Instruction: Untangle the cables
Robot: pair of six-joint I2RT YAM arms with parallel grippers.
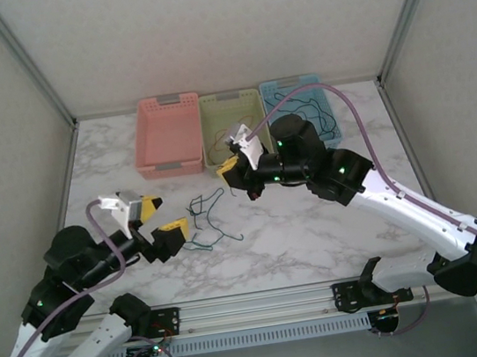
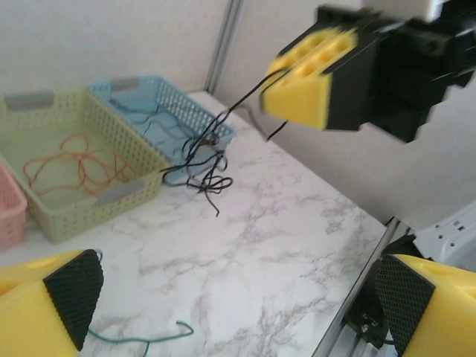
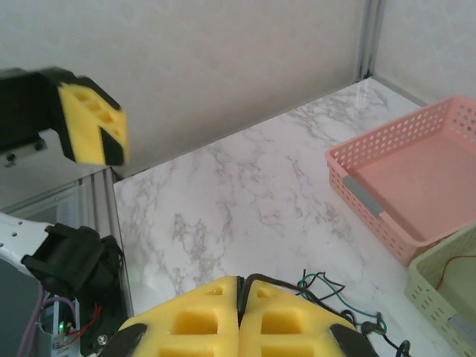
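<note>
Above the tabletop (image 1: pixel 301 245), our right hand (image 3: pixel 239 316) pinches a limp, feather-light black cable (image 2: pixel 204 160) dangling in loops, while our left hand (image 1: pixel 162 219) gapes wide well clear of a green cable (image 2: pixel 141 341) we would take near its free end.

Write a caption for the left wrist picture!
The right hand holds a black cable dangling over the marble table.

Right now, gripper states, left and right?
Left gripper: open, fingers wide apart, holding nothing.
Right gripper: closed on a black cable that dangles from it above the table.
</note>
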